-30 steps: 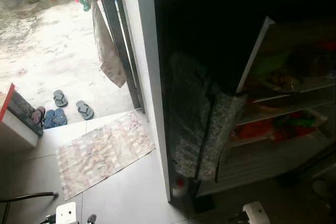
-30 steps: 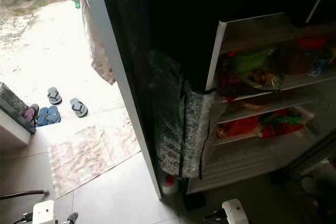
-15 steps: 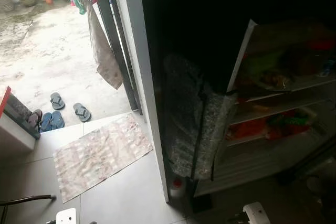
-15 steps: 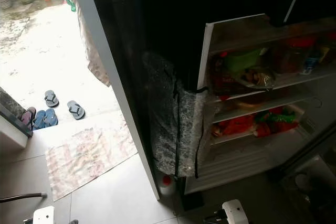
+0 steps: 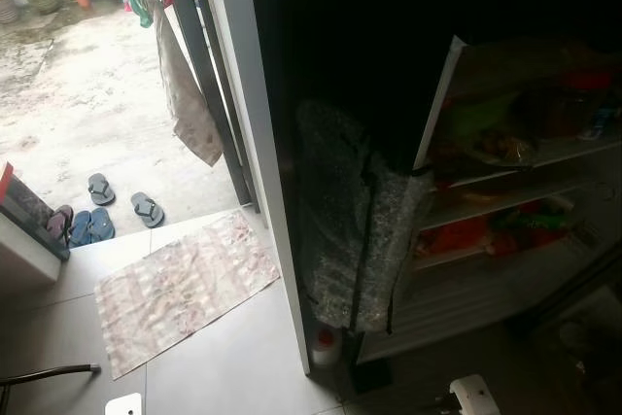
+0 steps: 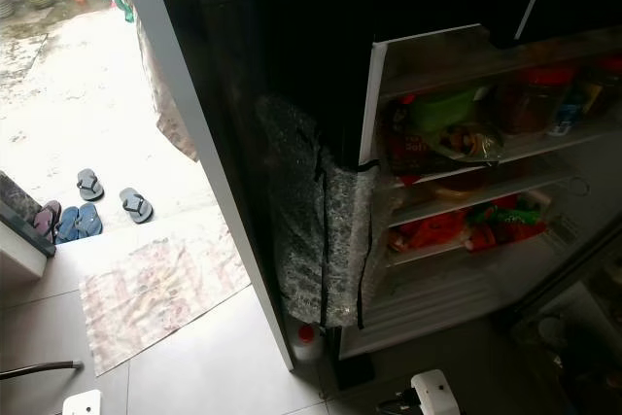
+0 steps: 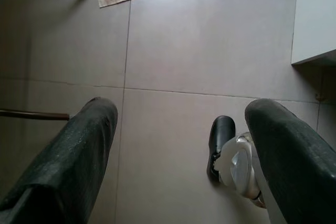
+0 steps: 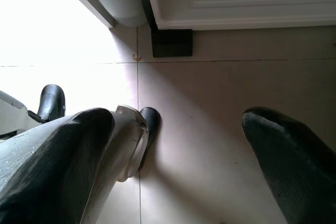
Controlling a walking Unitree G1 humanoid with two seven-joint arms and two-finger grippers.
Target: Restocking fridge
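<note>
Jaws of the left gripper point(image 7: 178, 150) and the right gripper point(image 8: 173, 156) are both gaping wide and carrying nothing, pointing down at the tiled floor point(image 7: 199, 51) since both arms are hanging idle. Ahead, the fridge point(image 6: 466, 172) is standing open, its shelves showing food, a bubble-wrap sheet point(image 6: 316, 230) draping beside it

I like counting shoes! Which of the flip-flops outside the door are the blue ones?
The blue pair sits side by side nearest the doormat. The two grey flip-flops lie farther out on the concrete, and a pink one sits beside the blue pair.
</note>
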